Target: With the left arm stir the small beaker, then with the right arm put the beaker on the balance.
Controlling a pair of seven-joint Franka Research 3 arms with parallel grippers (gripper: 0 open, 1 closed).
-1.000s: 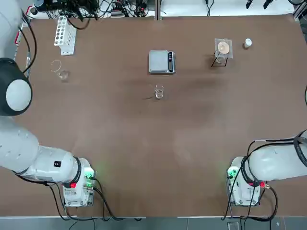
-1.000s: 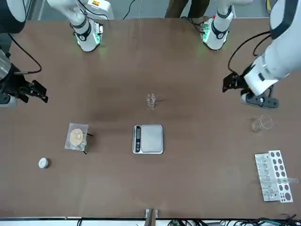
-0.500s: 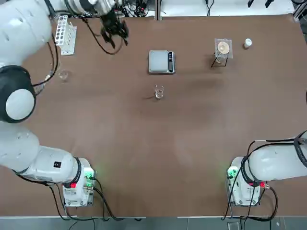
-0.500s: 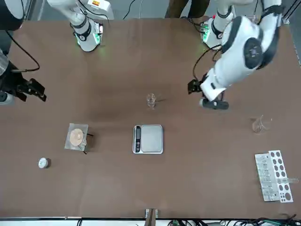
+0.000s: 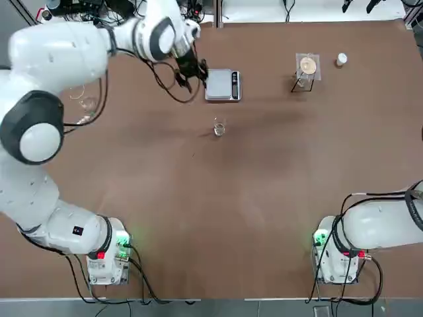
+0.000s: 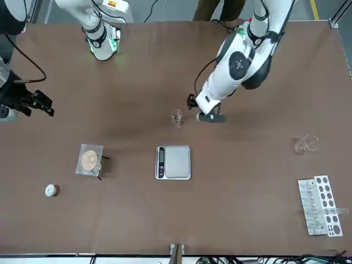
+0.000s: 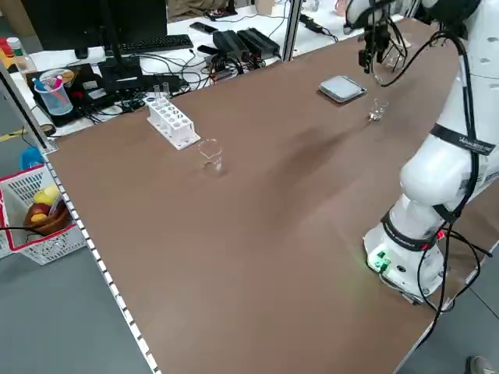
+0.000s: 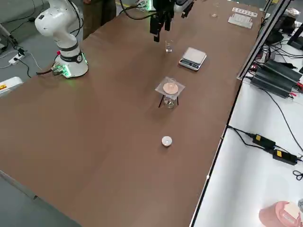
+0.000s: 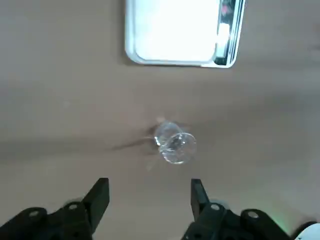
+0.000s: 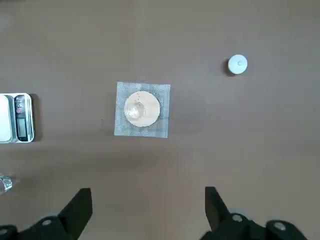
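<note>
Across the upper left of the top view reaches the large white jointed left arm (image 5: 73,49), its dark two-finger left gripper (image 5: 188,71) held above the brown table (image 5: 218,198), just left of the small silver-grey rectangular balance (image 5: 223,84). In the left wrist view its fingers (image 9: 100,197) stand parted with nothing between them, and they touch nothing. The tiny clear glass small beaker (image 9: 174,145) stands on the table in the gap ahead of the fingertips, with the balance beyond it.

At the left edge of the front view the right arm's black-and-white right gripper (image 6: 33,104) hangs off to the side, well apart from the work; its fingers (image 10: 80,207) are spread wide and empty.

In the top view the small beaker (image 5: 219,127) stands near the middle of the table, below the balance and apart from it. The path between them is bare table. A white test-tube rack (image 6: 319,204) sits at the front view's lower right, with a wider clear glass vessel (image 6: 305,144) above it. A square mesh pad on a dark stand (image 5: 307,66), bearing a pale round piece, stands in the top view's upper right, and a small white round cap (image 5: 341,59) just right of it.

The balance's dark display strip shows marks too small to read, possibly buttons.
</note>
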